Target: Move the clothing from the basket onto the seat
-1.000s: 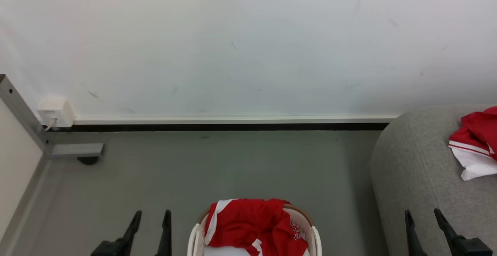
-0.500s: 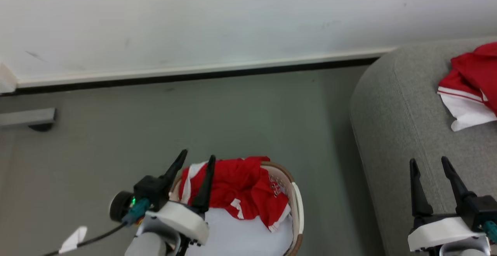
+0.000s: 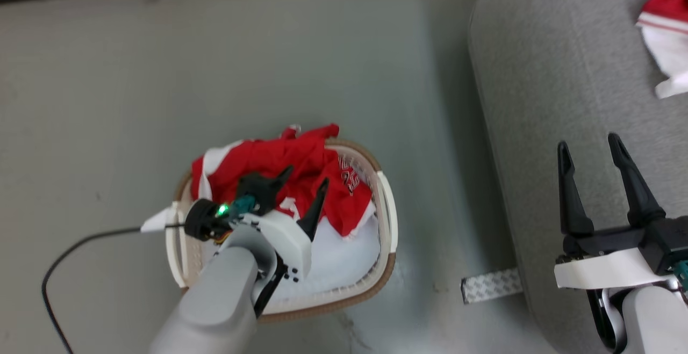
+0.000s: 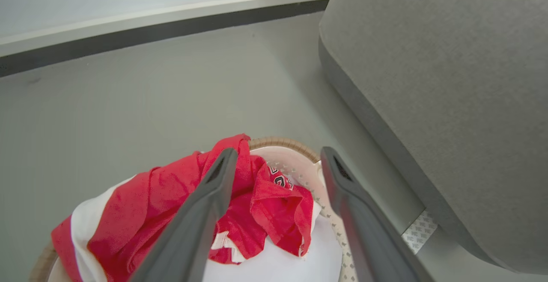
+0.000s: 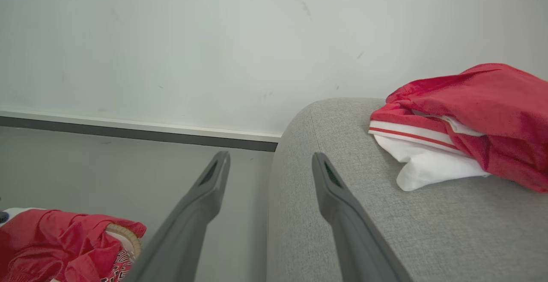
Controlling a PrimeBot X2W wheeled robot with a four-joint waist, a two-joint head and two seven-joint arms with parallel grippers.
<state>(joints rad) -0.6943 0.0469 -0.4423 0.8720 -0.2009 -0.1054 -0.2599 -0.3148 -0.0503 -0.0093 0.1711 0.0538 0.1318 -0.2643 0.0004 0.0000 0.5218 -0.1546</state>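
The clothing (image 3: 279, 166) lies crumpled in the basket (image 3: 388, 219) beneath the left claw (image 3: 307, 174), its fingers apart and empty, while the right claw (image 3: 587, 141), likewise apart, hangs over the seat (image 3: 537, 74), where another red garment (image 3: 664, 5) lies farther back.

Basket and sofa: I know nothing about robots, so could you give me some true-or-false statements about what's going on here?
1. The left gripper hangs open over the red jersey in the basket. True.
2. The left gripper has the red jersey pinched tight. False: its fingers stand apart, gripping nothing.
3. A red and white garment lies on the sofa. True.
4. The right gripper is shut on a cloth. False: it is open and empty, over the sofa's edge.
5. The basket stands on the sofa. False: it stands on the floor beside it.
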